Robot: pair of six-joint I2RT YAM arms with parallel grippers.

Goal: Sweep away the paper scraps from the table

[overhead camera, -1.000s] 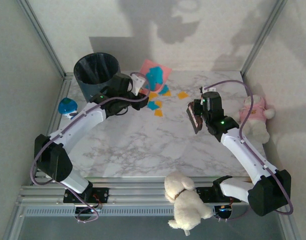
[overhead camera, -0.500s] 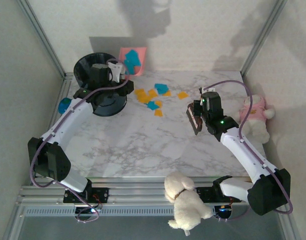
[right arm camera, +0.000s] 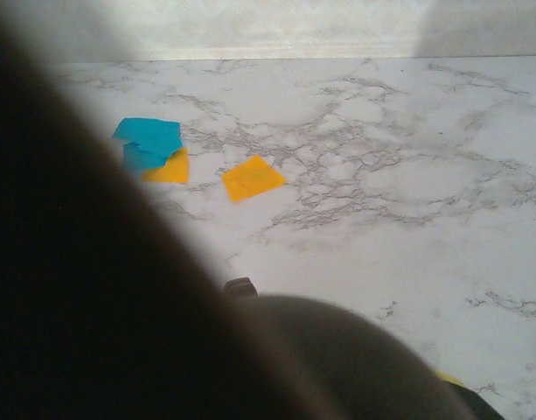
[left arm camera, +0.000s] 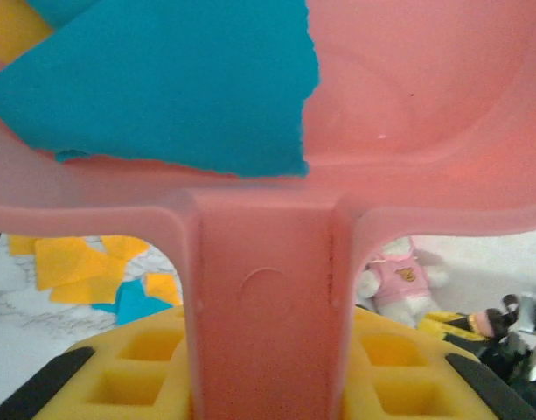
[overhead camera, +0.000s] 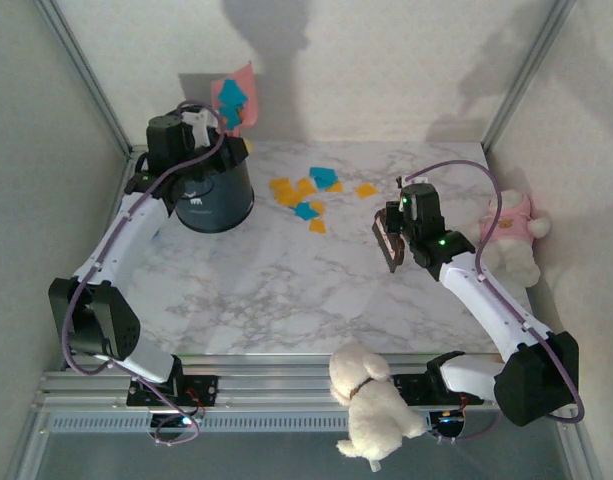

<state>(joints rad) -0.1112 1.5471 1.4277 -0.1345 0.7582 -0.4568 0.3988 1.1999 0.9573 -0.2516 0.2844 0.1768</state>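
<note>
table (overhead camera: 286, 290): white marble | paper scraps (overhead camera: 304, 192): far centre | walls (overhead camera: 386, 60): pale

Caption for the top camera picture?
Left gripper holds a pink plastic dustpan near the dark round bin; orange and teal paper scraps litter the marble table.

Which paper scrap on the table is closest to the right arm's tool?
The lone orange scrap, lying by itself right of the main cluster; the others sit farther left, away from the right tool.
</note>
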